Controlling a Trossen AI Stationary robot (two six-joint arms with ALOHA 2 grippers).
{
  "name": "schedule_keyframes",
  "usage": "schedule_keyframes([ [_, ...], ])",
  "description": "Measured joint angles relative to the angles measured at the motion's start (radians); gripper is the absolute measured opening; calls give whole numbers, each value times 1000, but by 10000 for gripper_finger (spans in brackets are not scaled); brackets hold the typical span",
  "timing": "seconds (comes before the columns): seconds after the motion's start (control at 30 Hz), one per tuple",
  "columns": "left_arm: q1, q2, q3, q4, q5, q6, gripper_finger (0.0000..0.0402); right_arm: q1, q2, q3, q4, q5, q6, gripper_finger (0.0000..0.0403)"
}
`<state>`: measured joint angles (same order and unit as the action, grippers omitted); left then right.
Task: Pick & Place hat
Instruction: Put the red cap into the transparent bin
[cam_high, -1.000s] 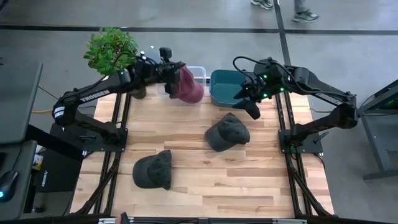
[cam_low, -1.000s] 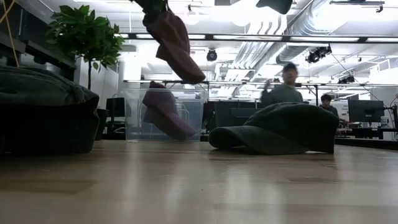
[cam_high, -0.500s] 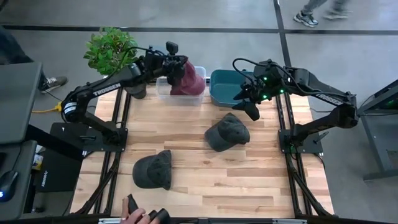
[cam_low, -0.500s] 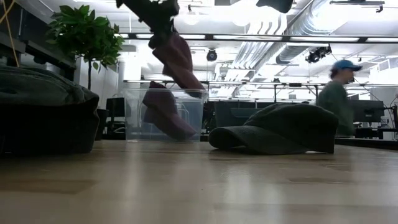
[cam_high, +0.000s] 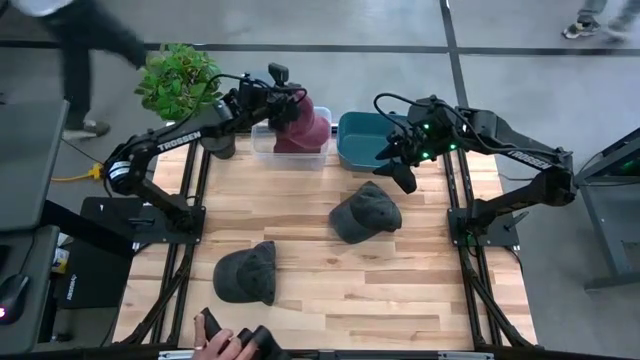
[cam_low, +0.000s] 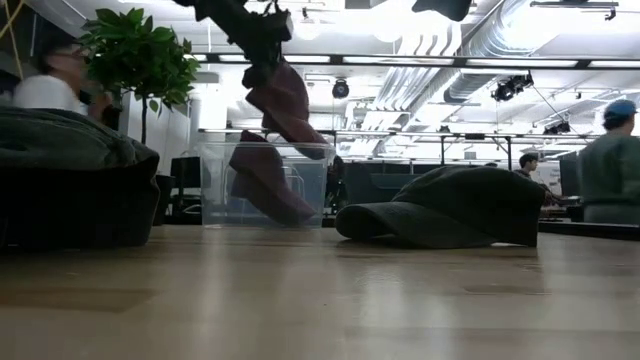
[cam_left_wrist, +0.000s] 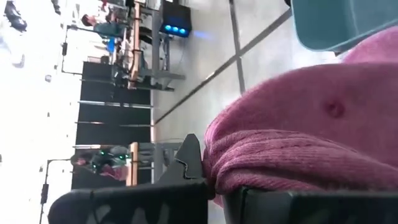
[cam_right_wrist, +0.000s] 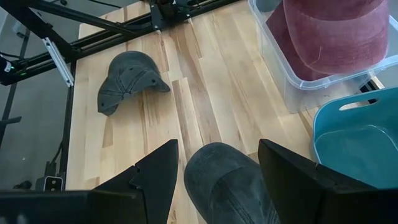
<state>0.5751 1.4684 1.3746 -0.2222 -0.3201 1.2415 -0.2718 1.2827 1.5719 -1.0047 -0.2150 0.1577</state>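
A maroon hat (cam_high: 303, 125) hangs over the clear bin (cam_high: 260, 146) at the table's far middle, with my left gripper (cam_high: 283, 103) shut on it. The low view shows a second maroon hat (cam_low: 262, 185) lying inside the bin (cam_low: 212, 190), below the held hat (cam_low: 287, 105). One dark green cap (cam_high: 365, 213) rests on the table's middle, another (cam_high: 247, 273) near the front left. My right gripper (cam_high: 405, 178) stands open in the air above the middle cap (cam_right_wrist: 230, 180). My left gripper pinches the hat's edge (cam_left_wrist: 261, 168) between its two fingers. It comes at the hat from the table's left, slanting a little downward. The hat hangs below the fingers, clear of the table, its lower end (cam_low: 318, 152) about level with the bin's rim.
A teal bin (cam_high: 358, 140) stands right of the clear bin. A potted plant (cam_high: 178, 80) sits at the far left corner. A person's hand (cam_high: 228, 345) shows at the table's near edge. Bare wood lies between the two caps.
My left gripper has carried the maroon hat toward the far side and a little down, rolling its wrist. The hat now hangs over the clear bin's middle, lower than before. A person's hand has appeared at the near edge.
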Motion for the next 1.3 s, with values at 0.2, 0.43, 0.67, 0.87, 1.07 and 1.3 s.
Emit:
schedule_keyframes([
  [0.2, 1, -5, -1, -35, -13, 39, 0, 0, 0, 0, 0, 3, 0, 216],
  [0.43, 1, -5, -1, -82, -62, 64, 0, 0, 0, 0, 8, 8, -1, 216],
  [0.67, 1, -15, -1, -84, -108, 72, 0, 0, 0, 0, 26, 8, -1, 216],
  [0.87, 1, -29, -1, -85, -99, 72, 0, 0, 0, 0, 31, 8, -1, 216],
  [1.07, 1, -15, -1, -106, -51, 63, 0, 0, 0, 0, 31, 7, -1, 216],
  [1.3, 1, 47, -2, -107, -72, 35, 0, 0, 0, 0, 31, 7, -1, 216],
])
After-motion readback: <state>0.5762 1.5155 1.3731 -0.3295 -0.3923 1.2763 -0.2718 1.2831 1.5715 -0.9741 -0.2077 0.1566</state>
